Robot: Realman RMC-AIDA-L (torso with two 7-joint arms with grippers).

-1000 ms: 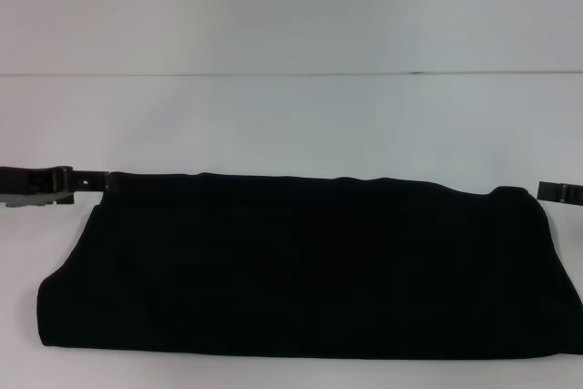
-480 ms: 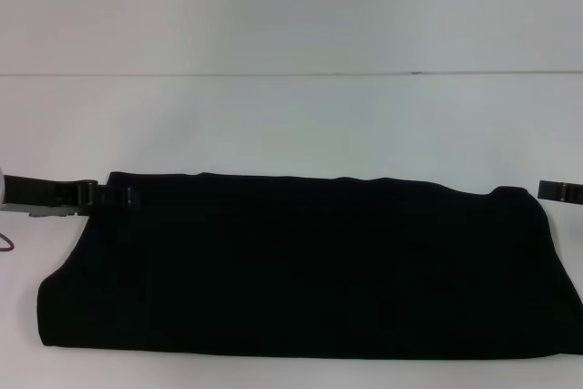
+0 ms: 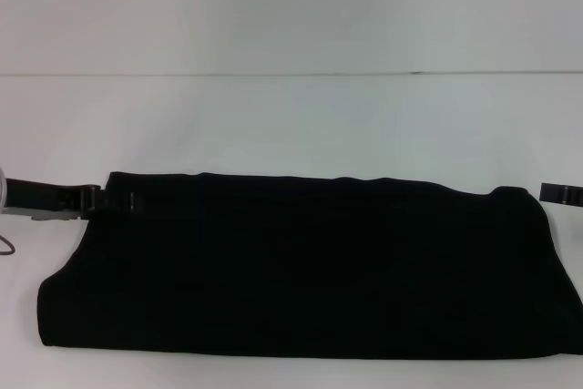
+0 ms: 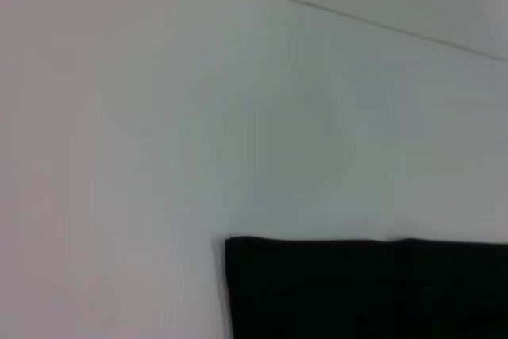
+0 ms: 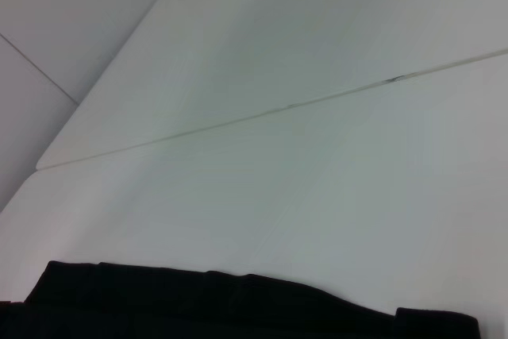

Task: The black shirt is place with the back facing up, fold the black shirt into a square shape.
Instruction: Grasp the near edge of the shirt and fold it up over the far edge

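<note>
The black shirt lies folded into a wide band across the white table, reaching from near the left side to the right edge of the head view. My left gripper comes in from the left at the band's far left corner, its tip against or over the fabric. My right gripper shows only at the right edge, just beside the band's far right corner. The shirt's edge also shows in the left wrist view and in the right wrist view.
A seam line runs across the table behind the shirt. A thin cable loops at the left edge below my left arm.
My left gripper has moved right, from beside the shirt's far left corner to onto or against it. The right gripper and the shirt have hardly moved.
</note>
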